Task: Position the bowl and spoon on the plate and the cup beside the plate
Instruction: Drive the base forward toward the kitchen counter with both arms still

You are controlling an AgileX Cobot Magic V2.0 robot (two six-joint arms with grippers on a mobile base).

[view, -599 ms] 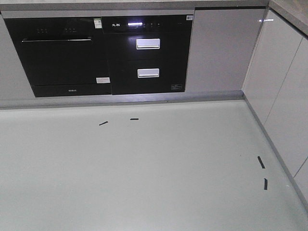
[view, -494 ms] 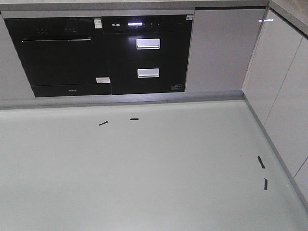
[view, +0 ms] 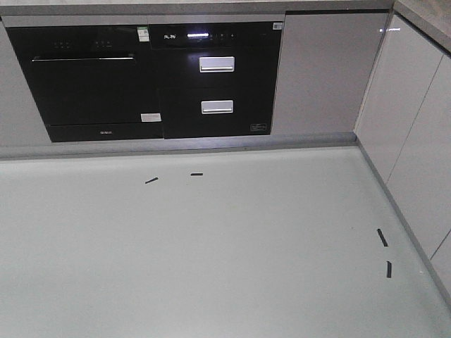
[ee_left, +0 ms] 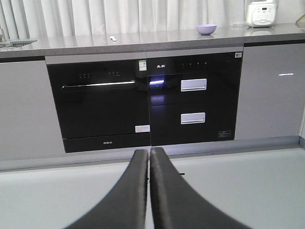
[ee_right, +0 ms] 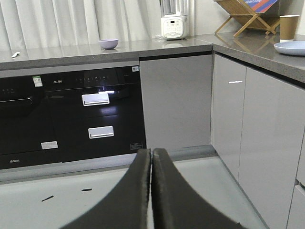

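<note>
The lavender bowl (ee_left: 206,29) (ee_right: 108,43) stands on the far grey countertop. The small pale spoon (ee_left: 113,38) (ee_right: 15,54) lies on the same counter, well left of the bowl. On the right-hand counter, the brown paper cup (ee_right: 289,27) stands just behind the pale blue plate (ee_right: 290,47). My left gripper (ee_left: 149,152) is shut with nothing in it, high over the floor and far from the counter. My right gripper (ee_right: 151,152) is likewise shut and empty. The front view holds none of these things and neither gripper.
A black built-in oven and drawers (view: 148,81) fill the cabinet front under the counter (ee_left: 143,45). A white rice cooker (ee_right: 174,26) stands at the counter corner and a wooden rack (ee_right: 248,16) to its right. Grey cabinets (view: 416,141) line the right side. Black tape marks (view: 384,246) dot the floor.
</note>
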